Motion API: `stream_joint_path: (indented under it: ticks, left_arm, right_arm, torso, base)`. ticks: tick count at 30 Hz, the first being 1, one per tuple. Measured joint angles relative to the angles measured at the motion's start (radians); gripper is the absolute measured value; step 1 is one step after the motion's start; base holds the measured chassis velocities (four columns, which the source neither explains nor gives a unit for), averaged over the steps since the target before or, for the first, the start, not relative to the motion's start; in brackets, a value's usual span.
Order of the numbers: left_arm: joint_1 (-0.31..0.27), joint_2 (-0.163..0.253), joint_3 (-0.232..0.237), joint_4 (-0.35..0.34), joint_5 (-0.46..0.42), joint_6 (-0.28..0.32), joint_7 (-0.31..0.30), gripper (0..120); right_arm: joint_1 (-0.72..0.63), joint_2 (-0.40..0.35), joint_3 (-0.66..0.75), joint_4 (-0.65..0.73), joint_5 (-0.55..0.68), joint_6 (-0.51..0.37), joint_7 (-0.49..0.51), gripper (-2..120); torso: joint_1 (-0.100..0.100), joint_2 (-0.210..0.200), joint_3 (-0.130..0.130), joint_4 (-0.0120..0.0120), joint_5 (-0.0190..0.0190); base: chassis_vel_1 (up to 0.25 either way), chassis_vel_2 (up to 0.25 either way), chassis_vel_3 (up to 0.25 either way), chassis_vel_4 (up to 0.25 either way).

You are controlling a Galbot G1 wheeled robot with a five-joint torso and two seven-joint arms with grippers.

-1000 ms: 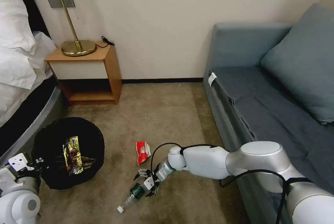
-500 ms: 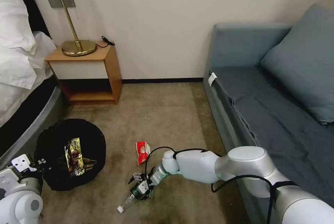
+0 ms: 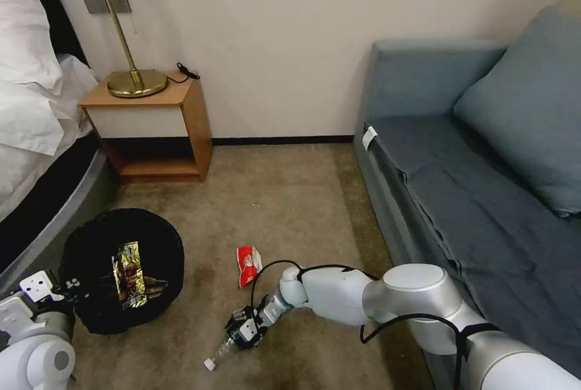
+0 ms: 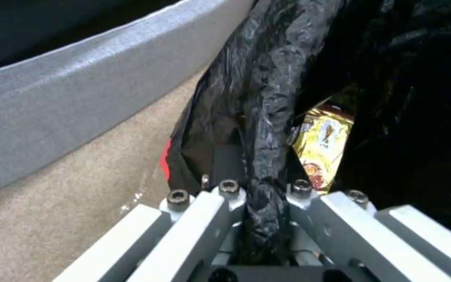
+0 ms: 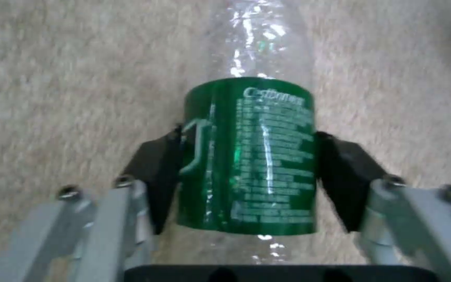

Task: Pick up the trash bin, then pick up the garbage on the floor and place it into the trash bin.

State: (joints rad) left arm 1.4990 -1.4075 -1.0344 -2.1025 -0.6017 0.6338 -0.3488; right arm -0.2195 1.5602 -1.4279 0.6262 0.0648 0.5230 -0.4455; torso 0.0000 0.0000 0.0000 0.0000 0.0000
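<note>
The right pincer [image 5: 246, 172] straddles the bottle [image 5: 249, 156] lying on the floor, pads at both sides of its green label, long axis running away toward the cap. Further left, the left pincer [image 4: 259, 196] clamps the trash bin [image 3: 121, 269] rim.

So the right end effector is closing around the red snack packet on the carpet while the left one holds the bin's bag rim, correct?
Not quite. In the right wrist view, the right end effector brackets the clear bottle with the green label, not the red snack packet. The left end effector does hold the trash bin by its bag rim.
</note>
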Motion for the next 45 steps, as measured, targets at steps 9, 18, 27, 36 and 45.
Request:
stream_joint_path:
  ticks: [9, 18, 27, 36, 45]
  left_arm:
    - [-0.007, -0.002, 0.013, 0.006, 0.009, -0.001, 0.001, 2]
    - [-0.011, 0.004, 0.01, 0.015, 0.009, -0.001, 0.001, 2]
    - [-0.026, 0.013, 0.037, 0.036, 0.02, -0.002, 0.002, 2]
    - [-0.037, 0.011, 0.074, 0.025, 0.038, 0.01, -0.001, 2]
    - [-0.039, 0.019, 0.087, 0.015, 0.037, 0.018, -0.001, 2]
  right_arm:
    - [0.002, -0.044, 0.052, 0.046, -0.007, 0.006, -0.007, 28]
    - [0.062, -0.154, 0.096, 0.231, 0.061, -0.048, -0.004, 18]
    - [0.188, -0.325, 0.247, 0.448, 0.14, -0.119, 0.031, 18]
    - [0.26, -0.243, 0.375, 0.525, 0.195, -0.146, 0.038, 18]
    - [0.309, -0.179, 0.346, 0.51, 0.231, -0.166, 0.038, 18]
  torso:
    - [0.0, 0.0, 0.0, -0.0001, 0.0001]
    - [0.0, 0.0, 0.0, 0.0001, 0.0002]
    - [0.0, 0.0, 0.0, -0.0004, 0.0]
    - [0.0, 0.0, 0.0, 0.0005, -0.0004]
    - [0.0, 0.0, 0.0, -0.0001, -0.0002]
  base:
    - [0.0, 0.0, 0.0, 0.0]
    - [0.0, 0.0, 0.0, 0.0]
    - [0.0, 0.0, 0.0, 0.0]
    - [0.0, 0.0, 0.0, 0.0]
    - [0.0, 0.0, 0.0, 0.0]
